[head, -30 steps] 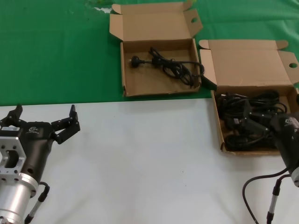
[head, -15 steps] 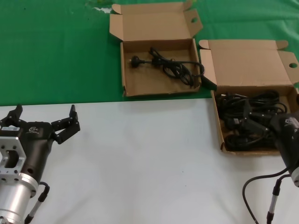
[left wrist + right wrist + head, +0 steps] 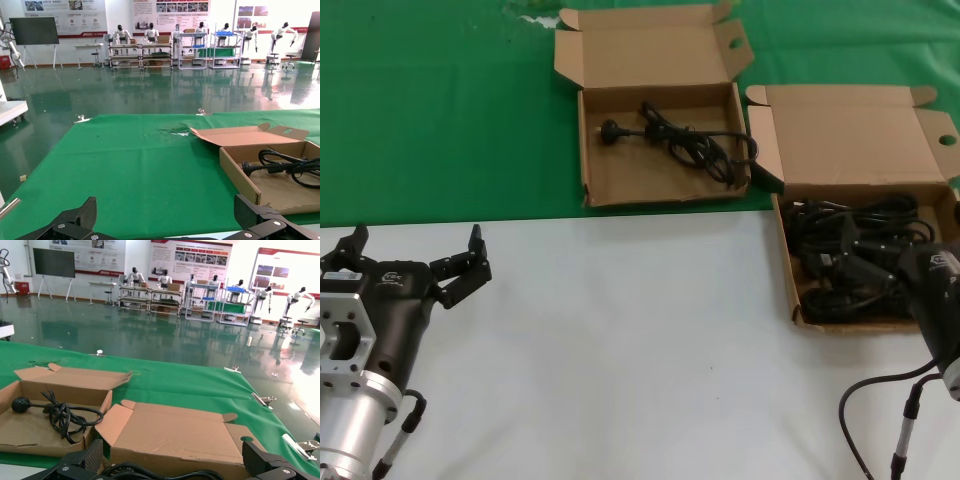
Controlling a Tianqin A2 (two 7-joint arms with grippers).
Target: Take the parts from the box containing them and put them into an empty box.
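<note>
Right gripper (image 3: 880, 272) above full box (image 3: 798, 265), jaws apart.

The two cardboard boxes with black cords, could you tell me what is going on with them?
The robot moves black power cords between boxes. The right gripper, fingers open, is at the wider brown cardboard box full of cords. The smaller box with flared lid flaps holds one cord. The left gripper waits open over the white table.

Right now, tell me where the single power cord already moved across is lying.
In the head view, the single power cord lies inside the smaller box on the green cloth, just left of the fuller box.
</note>
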